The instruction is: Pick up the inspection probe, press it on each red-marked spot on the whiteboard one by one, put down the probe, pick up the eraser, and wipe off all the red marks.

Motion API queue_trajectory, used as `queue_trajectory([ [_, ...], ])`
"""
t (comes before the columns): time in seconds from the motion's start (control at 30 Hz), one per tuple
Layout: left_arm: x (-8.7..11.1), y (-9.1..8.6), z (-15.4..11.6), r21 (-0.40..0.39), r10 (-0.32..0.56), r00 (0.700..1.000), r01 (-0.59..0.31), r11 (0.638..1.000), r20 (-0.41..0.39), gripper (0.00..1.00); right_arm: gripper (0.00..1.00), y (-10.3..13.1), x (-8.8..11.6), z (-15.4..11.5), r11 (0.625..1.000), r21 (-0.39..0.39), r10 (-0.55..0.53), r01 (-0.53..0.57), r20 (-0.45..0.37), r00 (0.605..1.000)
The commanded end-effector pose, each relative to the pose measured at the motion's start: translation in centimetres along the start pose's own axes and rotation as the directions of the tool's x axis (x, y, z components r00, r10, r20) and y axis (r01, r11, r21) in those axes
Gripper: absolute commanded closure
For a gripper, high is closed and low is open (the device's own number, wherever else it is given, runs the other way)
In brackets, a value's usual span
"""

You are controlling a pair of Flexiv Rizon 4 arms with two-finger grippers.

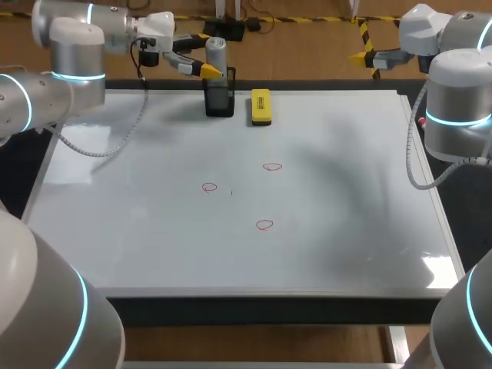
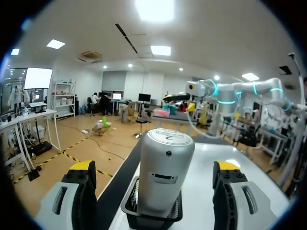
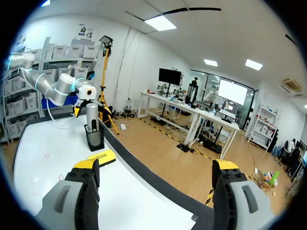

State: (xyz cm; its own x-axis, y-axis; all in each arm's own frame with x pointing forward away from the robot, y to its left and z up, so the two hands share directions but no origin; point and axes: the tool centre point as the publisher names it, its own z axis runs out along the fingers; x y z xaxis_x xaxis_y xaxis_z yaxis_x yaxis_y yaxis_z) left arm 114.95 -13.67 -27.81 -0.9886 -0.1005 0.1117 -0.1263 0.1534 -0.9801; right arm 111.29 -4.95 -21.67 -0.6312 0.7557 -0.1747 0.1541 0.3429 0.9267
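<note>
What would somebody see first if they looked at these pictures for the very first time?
Probably the silver probe, standing upright in a black holder at the far edge of the whiteboard, with the left hand open around it, yellow tips on either side and not touching. Next come the bright yellow eraser lying right beside the holder, and three small red circles drawn near the middle of the board.

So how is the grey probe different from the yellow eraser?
The probe is a silver-grey tube; the eraser is a yellow block. The probe stands upright in a black holder; the eraser lies flat on the whiteboard. The left pincer is open around the probe; no pincer is at the eraser. Both sit at the whiteboard's far edge.
</note>
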Motion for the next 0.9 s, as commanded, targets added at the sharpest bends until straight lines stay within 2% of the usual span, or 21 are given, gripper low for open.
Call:
queue_trajectory([
  [0.03,0.3,0.2,-0.1,0.012,0.004,1.0,-0.004,1.0,0.006,0.08,0.0,0.0,0.0,0.0,1.0,0.001,0.0,0.0,-0.001,1.0],
  [0.13,0.3,0.3,-0.1,0.016,0.005,1.0,-0.005,1.0,0.005,0.1,0.0,0.0,0.0,0.0,1.0,0.001,0.0,0.0,-0.001,1.0],
  [0.2,0.3,0.3,-0.1,0.021,0.005,1.0,-0.006,1.0,0.004,0.19,0.0,0.0,0.0,0.0,1.0,0.001,0.0,0.0,-0.001,1.0],
  [0.27,0.3,0.3,-0.1,0.026,0.011,1.0,-0.011,1.0,0.0,0.22,0.0,0.0,0.0,0.0,1.0,0.001,0.0,0.0,-0.001,1.0],
  [0.3,0.3,0.2,-0.1,0.03,0.013,1.0,-0.013,0.999,-0.002,0.35,0.0,0.0,0.0,0.0,1.0,0.001,0.0,0.0,-0.001,1.0],
  [0.37,0.4,0.0,-0.2,0.036,0.022,1.0,-0.022,0.999,-0.004,0.5,0.0,0.0,0.0,0.0,1.0,0.001,0.0,0.0,-0.001,1.0],
  [0.43,0.5,-0.3,-0.3,0.042,0.028,1.0,-0.027,0.999,-0.004,0.61,0.0,0.0,0.0,0.0,1.0,0.001,0.0,0.0,-0.001,1.0],
  [0.47,0.5,-0.3,-0.3,0.044,0.03,1.0,-0.029,0.999,-0.004,0.73,0.0,0.0,0.0,0.0,1.0,0.001,0.0,0.0,-0.001,1.0],
  [0.5,0.5,-0.4,-0.3,0.044,0.031,1.0,-0.031,0.999,-0.004,0.91,0.0,0.0,0.0,0.0,1.0,0.001,0.0,0.0,-0.001,1.0],
  [0.53,0.5,-0.4,-0.3,0.045,0.033,0.999,-0.033,0.998,-0.003,0.99,0.0,0.0,0.0,0.0,1.0,0.001,0.0,0.0,-0.001,1.0],
  [0.9,0.9,-2.1,-0.4,0.053,0.076,0.997,-0.076,0.996,-0.004,1.0,0.0,0.0,0.0,0.0,1.0,0.001,0.0,0.0,-0.001,1.0],
])
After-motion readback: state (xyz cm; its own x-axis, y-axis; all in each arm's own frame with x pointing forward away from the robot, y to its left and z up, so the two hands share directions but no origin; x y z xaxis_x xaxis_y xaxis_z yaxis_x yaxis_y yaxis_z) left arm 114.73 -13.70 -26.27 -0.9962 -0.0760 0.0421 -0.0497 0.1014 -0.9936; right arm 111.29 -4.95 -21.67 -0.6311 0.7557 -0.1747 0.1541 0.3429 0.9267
